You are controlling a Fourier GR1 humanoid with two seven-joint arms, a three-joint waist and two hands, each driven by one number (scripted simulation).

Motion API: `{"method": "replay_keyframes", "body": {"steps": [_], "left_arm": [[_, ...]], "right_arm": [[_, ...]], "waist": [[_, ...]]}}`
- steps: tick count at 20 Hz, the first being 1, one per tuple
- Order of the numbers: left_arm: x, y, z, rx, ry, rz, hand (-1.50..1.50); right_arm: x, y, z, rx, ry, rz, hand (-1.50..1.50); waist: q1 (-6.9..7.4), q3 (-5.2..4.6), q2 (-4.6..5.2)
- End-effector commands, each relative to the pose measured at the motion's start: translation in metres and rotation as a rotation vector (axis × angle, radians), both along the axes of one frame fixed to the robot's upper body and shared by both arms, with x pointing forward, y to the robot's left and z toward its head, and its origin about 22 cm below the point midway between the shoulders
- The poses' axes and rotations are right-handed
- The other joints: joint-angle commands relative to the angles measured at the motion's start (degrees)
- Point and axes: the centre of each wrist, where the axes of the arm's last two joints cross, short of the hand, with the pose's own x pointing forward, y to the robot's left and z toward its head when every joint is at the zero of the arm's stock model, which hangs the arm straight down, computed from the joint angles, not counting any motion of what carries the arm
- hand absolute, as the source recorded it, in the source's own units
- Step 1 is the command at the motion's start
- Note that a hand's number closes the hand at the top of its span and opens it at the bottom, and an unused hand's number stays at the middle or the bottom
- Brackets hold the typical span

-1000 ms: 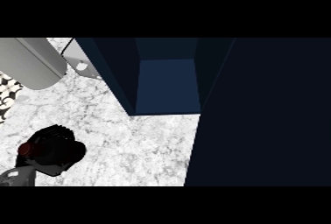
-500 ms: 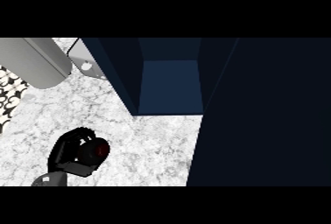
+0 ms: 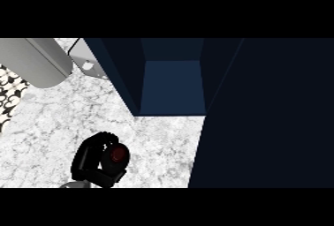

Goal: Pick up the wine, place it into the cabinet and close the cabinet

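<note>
Scanning from the left edge, what is being logged? (A)

A grey cylinder (image 3: 39, 62) and a black-and-white patterned patch (image 3: 9, 90) are being noted at the far left, the patch being floor beyond the marbled counter (image 3: 58, 119). Neither is being touched. (B)

And the hand? (A)

The left hand (image 3: 88, 156) is being shown low and left, with its fingers curled round the wine (image 3: 117, 154). The bottle is being viewed end-on, red top toward the camera, so its long axis is being judged as roughly upright. How far it is being held above the counter cannot be told. (B)

Where is the target being placed relative to it? (A)

The cabinet (image 3: 173, 86) is being seen open, its blue inside lying ahead of the hand and off to its right, well apart. The cabinet door (image 3: 274, 114) is being shown as the big dark panel at the far right, its edge near the hand's right side. (B)

So the move? (A)

A forward-and-rightward carry is probably being called for, with the door edge being kept clear. The right hand is not being shown. (B)
</note>
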Motion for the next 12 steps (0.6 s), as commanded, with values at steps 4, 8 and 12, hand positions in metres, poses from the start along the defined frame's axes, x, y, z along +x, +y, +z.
{"method": "replay_keyframes", "body": {"steps": [4,8,12], "left_arm": [[-0.020,-0.027,0.030,0.004,-0.008,-0.050,1.50],[0.003,-0.065,0.055,-0.023,-0.012,-0.060,1.50],[-0.008,-0.098,0.082,0.012,-0.030,-0.029,1.50]], "right_arm": [[-0.046,-0.016,0.030,0.061,-0.054,0.027,-1.50],[-0.040,-0.013,0.023,0.051,-0.059,0.021,-1.50],[-0.040,-0.017,0.020,0.053,-0.051,0.022,-1.50]], "waist": [[-0.38,-0.10,-0.15],[-0.74,-0.12,0.17],[-0.92,-0.03,0.11]]}}
